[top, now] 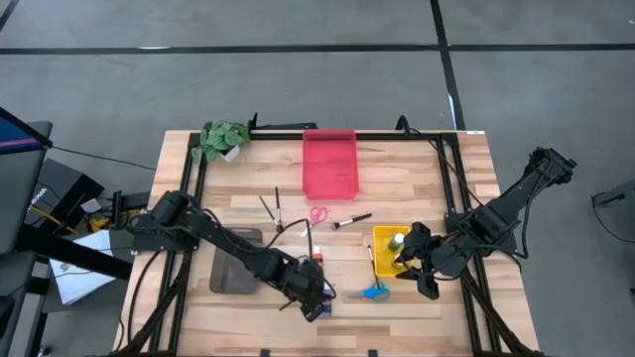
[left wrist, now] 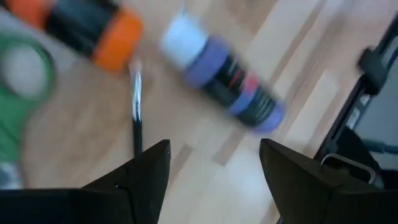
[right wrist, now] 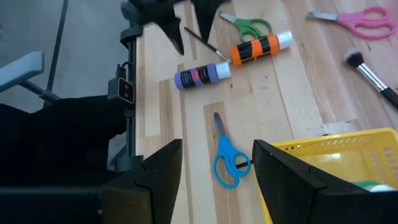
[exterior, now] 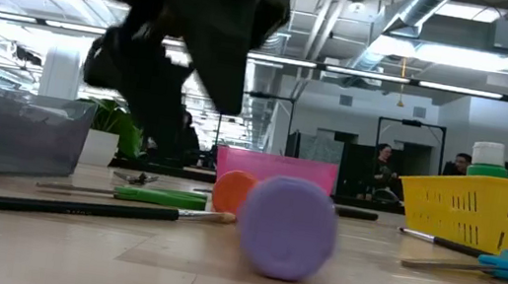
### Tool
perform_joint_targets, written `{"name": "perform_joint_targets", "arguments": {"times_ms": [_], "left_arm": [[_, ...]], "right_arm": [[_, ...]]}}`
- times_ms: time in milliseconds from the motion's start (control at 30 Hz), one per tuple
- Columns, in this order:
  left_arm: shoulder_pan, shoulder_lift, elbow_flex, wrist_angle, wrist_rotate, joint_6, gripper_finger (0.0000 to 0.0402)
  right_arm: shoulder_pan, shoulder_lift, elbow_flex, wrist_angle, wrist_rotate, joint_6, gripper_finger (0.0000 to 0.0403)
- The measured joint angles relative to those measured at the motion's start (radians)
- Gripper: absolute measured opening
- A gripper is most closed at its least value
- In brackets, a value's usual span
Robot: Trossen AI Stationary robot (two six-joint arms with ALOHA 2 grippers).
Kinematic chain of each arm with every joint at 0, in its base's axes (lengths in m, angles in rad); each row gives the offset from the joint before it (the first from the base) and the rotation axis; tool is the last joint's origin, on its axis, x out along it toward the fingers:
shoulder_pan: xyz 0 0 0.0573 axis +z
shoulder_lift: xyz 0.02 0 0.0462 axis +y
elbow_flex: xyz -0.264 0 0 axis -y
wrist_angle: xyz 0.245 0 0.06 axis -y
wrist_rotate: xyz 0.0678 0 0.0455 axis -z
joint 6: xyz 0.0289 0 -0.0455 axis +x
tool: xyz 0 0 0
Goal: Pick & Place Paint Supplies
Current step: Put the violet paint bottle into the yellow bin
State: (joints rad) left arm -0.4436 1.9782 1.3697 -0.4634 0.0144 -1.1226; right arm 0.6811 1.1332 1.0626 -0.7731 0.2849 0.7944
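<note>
At six o'clock on the surface, the purple bottle [right wrist: 202, 75] lies sideways beneath the left tool [left wrist: 214, 168], jaws wide and empty. Light, smooth, likely to roll; grip mid-body. The right tool [right wrist: 214, 180] hovers open by the yellow basket [right wrist: 348, 149].

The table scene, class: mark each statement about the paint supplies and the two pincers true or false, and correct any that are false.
1. The purple paint bottle lies on its side on the wood. True.
2. The left pincer grips the purple bottle. False: it is open and empty, and the bottle lies apart from it.
3. The blue scissors lie on the table outside the yellow basket. True.
4. The orange bottle stands upright in the red tray. False: it lies on the table beside the green scissors.
5. The right pincer holds a brush. False: it is open and empty.
</note>
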Motion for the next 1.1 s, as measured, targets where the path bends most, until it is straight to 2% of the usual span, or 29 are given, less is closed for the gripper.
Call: {"name": "perform_joint_targets", "arguments": {"times_ms": [200,333,567,767,933,1100], "left_arm": [[0.019,0.059,0.000,0.161,0.082,-0.097,0.0241],[0.048,0.059,0.000,0.217,0.083,-0.125,0.0234],[0.079,0.065,0.000,0.234,0.093,-0.170,0.0186],[0.098,0.065,0.000,0.231,0.146,-0.174,0.0152],[0.098,0.065,0.000,0.209,0.168,-0.177,0.0141],[0.097,0.083,0.000,0.229,0.163,-0.163,0.0150]], "right_arm": [[-0.017,0.000,0.000,0.000,-0.053,-0.004,0.0191],[-0.015,0.000,0.000,0.001,-0.077,-0.006,0.0191],[-0.014,0.000,0.000,0.000,-0.079,-0.008,0.0191],[-0.014,0.000,0.000,0.000,-0.112,-0.008,0.0191],[-0.013,0.000,0.000,0.000,-0.128,-0.011,0.0191],[-0.013,0.000,0.000,0.002,-0.128,-0.031,0.0191]]}}
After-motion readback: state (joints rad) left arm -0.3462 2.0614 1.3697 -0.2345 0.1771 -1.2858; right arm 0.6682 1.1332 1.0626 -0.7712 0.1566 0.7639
